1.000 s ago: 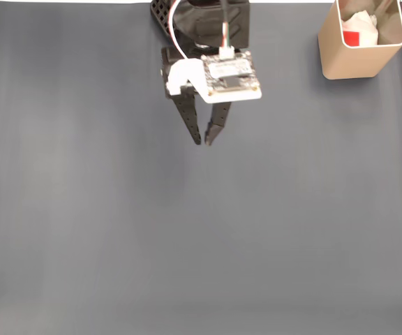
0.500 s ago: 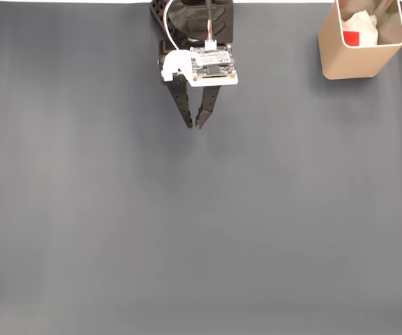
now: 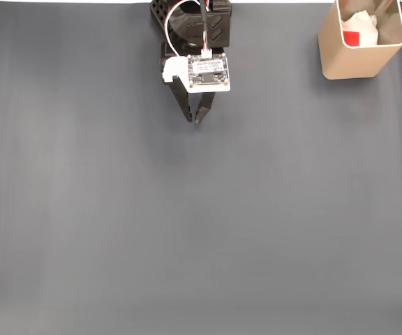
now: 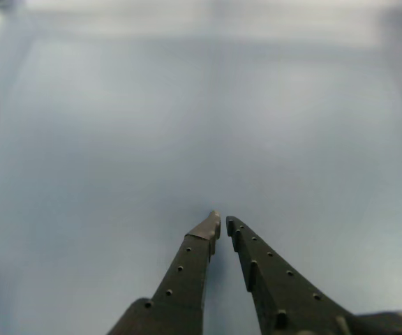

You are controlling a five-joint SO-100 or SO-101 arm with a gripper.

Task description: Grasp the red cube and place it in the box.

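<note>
The red cube is in the box; we judge the task done.

In the fixed view we see the red cube (image 3: 352, 37) inside the tan box (image 3: 351, 63) at the top right, beside crumpled white material (image 3: 363, 21). Our hand (image 3: 195, 121) is empty, its fingers nearly together, well apart from the box over the bare grey surface (image 3: 201, 230). Nothing stands in the way.

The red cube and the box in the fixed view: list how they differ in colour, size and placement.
The red cube is bright red; the box is tan with a pale lining. The cube is far smaller than the box. The cube lies inside, partly hidden by white material; the box stands on the grey table. Both sit at top right.
</note>
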